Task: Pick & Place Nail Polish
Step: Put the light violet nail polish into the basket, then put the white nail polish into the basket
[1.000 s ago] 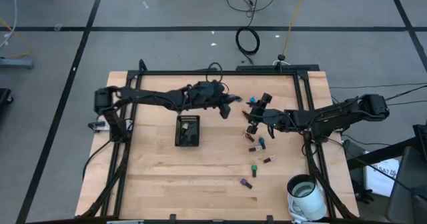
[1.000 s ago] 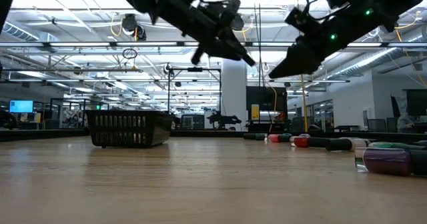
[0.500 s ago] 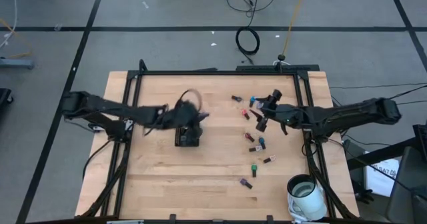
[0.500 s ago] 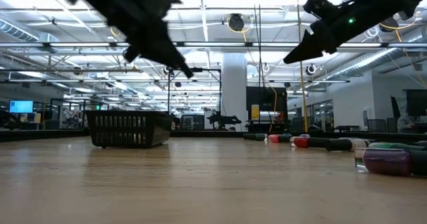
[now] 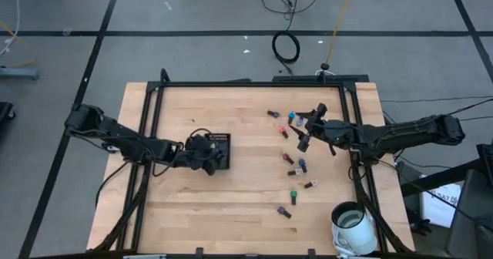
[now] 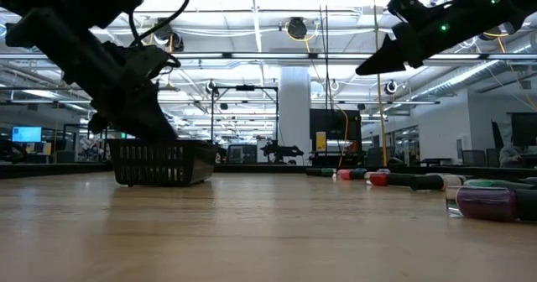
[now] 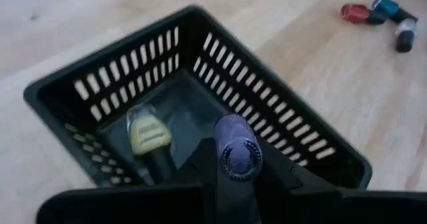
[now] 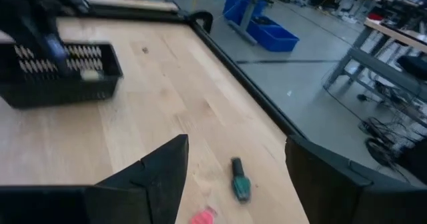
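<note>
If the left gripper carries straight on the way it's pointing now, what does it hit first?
Probably the floor of the black slotted tray. The left gripper, shut on a purple nail polish bottle, points down into it, beside a yellowish bottle already inside; depth is unclear.

The left arm is swinging away from the middle of the high view, where it reached toward the scattered nail polish bottles (image 5: 296, 166) a second ago, and is now lying low across the left of the frame with the left gripper (image 5: 206, 154) over the black slotted tray (image 5: 219, 145). In the low view it is dropping from the top centre down to the tray (image 6: 159, 162) at left. Its jaws are clamped on a purple bottle (image 7: 239, 156), which is now hanging inside the tray.

The right gripper (image 5: 306, 129) is holding still over the bottles, and its jaws are spreading wider.
</note>
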`<state>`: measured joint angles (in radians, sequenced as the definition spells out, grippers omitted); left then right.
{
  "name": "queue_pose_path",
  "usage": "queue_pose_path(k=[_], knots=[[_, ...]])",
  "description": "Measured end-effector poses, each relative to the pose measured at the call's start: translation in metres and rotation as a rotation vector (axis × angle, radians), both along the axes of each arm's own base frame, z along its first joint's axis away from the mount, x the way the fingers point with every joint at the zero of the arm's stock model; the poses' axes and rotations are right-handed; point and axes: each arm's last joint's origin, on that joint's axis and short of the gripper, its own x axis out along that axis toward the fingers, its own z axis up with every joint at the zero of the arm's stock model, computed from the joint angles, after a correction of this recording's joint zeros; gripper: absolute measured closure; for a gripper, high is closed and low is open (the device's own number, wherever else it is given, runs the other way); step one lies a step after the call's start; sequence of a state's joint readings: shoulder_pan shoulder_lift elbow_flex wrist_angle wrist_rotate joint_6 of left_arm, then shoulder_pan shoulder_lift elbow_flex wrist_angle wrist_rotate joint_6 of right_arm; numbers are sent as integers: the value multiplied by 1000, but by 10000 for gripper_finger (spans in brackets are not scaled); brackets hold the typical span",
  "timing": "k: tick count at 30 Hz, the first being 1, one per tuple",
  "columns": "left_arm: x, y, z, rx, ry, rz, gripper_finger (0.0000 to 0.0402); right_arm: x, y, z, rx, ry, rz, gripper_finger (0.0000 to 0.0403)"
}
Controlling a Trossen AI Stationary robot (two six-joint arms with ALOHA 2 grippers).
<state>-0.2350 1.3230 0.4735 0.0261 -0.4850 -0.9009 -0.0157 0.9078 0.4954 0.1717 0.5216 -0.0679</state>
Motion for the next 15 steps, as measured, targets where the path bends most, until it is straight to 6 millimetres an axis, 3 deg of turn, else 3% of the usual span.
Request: queue_pose_path(k=[4,15], knots=[[0,2,-1,-7,9,-23,330,0,0,0,3,1,0,167],[0,4,-2,-84,18,-21,165,-1,0,-3,27,18,-6,164]])
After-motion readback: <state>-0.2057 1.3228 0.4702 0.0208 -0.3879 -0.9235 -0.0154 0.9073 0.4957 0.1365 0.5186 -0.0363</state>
